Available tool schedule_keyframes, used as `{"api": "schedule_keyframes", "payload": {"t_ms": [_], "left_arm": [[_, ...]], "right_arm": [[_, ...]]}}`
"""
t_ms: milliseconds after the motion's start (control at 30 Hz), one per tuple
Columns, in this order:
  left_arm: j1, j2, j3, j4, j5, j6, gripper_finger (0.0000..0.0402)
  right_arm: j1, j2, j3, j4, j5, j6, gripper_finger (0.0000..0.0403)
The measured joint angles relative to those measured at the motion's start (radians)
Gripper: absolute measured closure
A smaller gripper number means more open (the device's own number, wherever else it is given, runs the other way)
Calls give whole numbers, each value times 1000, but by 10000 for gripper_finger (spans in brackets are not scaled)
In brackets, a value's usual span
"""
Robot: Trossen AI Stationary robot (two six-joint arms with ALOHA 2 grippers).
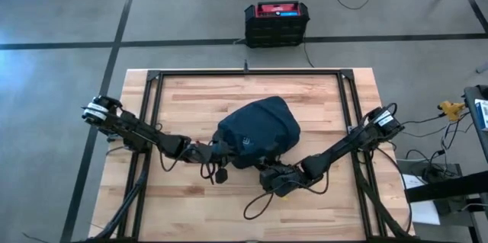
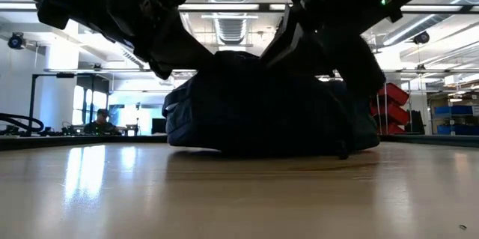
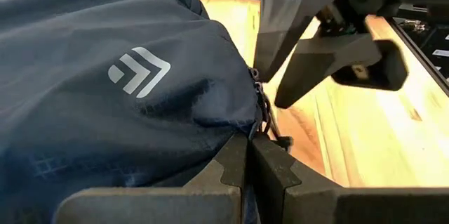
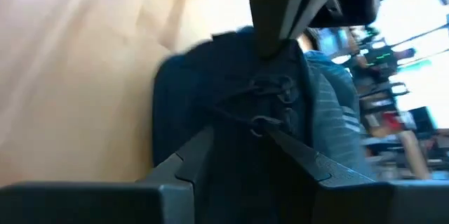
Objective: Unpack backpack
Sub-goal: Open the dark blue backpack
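The dark navy soft fabric backpack [image 1: 258, 131] lies near the middle of the light wooden plank surface [image 1: 198, 91], and I place everything else from it. Its small white logo [image 3: 139, 70] faces up on the front panel, toward my side of the bag.

My left end effector [image 3: 250, 155] is at the near left corner of the backpack, down at the edge of the fabric. Its two dark fingers [image 3: 231, 161] are pressed together, almost with no gap, and a fold of the navy fabric with the zipper line sits between them, so I hold the backpack edge there. In the high view this end effector [image 1: 216, 154] is touching the bag's lower left side.

My right end effector [image 4: 242, 143] is at the near right corner of the backpack, just beside the left one. Its fingers [image 4: 193, 157] stand apart in a moderate opening, and between them I see the dark zipper pulls and cords [image 4: 270, 101] of the bag. I cannot tell if they grip anything.

Behind the surface, beyond the backpack, a black hard crate with a red top [image 1: 276, 22] stands on the grey floor.
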Motion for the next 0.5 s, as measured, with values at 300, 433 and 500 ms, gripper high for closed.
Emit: {"api": "schedule_keyframes", "payload": {"t_ms": [300, 433, 500], "left_arm": [[-1, 1, 0, 1, -1, -6, 402], [-1, 1, 0, 1, -1, -6, 402], [-1, 1, 0, 1, -1, -6, 402]], "right_arm": [[-1, 9, 0, 98, 93, -169, 272], [-3, 18, 0, 144, 91, -269, 257], [-7, 24, 0, 160, 91, -313, 250]]}}
